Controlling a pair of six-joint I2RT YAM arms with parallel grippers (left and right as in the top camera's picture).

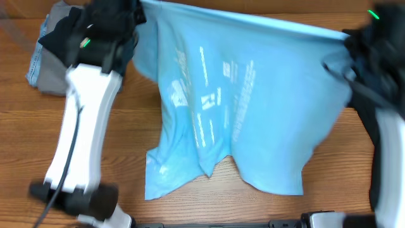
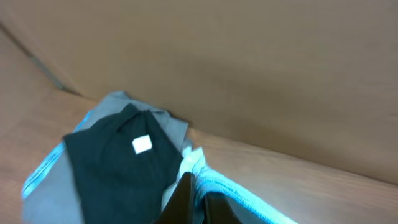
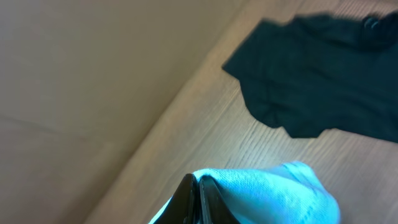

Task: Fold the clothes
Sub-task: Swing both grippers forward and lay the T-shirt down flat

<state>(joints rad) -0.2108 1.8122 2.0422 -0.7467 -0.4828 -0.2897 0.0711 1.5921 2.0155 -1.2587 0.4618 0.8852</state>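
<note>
The clothes, a light blue T-shirt (image 1: 240, 95) with small white print, hang stretched between my two grippers above the table, the lower edge trailing on the wood near the front. My left gripper (image 1: 136, 16) is shut on the shirt's top left corner; in the left wrist view its gripper (image 2: 194, 186) pinches the ribbed blue hem (image 2: 230, 193). My right gripper (image 1: 354, 47) is shut on the top right corner; in the right wrist view its gripper (image 3: 197, 186) clamps bunched blue fabric (image 3: 273, 193).
A folded pile of grey and dark garments (image 1: 47, 57) lies at the back left, seen in the left wrist view as a dark garment (image 2: 118, 168) with a white tag. Another dark garment (image 3: 323, 93) lies on the wood beyond the right gripper. A wall bounds the table's far side.
</note>
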